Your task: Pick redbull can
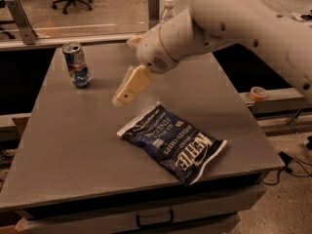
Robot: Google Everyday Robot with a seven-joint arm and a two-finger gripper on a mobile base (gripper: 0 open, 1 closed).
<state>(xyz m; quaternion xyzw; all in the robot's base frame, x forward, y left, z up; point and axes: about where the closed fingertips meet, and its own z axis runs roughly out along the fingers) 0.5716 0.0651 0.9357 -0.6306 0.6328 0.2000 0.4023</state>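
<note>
Beige tool [127, 87] hovers btwn redbull can [76, 65] & chip bag [173, 143].

Your arm [234, 18] is a thick, smooth, off-white tube that fills the upper right of the frame. A thin seam ring marks where two of its sections meet, and a few small dark dots, like screw heads, sit along the big link near the right edge. The rounded wrist housing [155, 57] carries a small patch of perforations. Your gripper [122, 95], pale tan and wedge-shaped, sits just left of the frame's centre.
</note>
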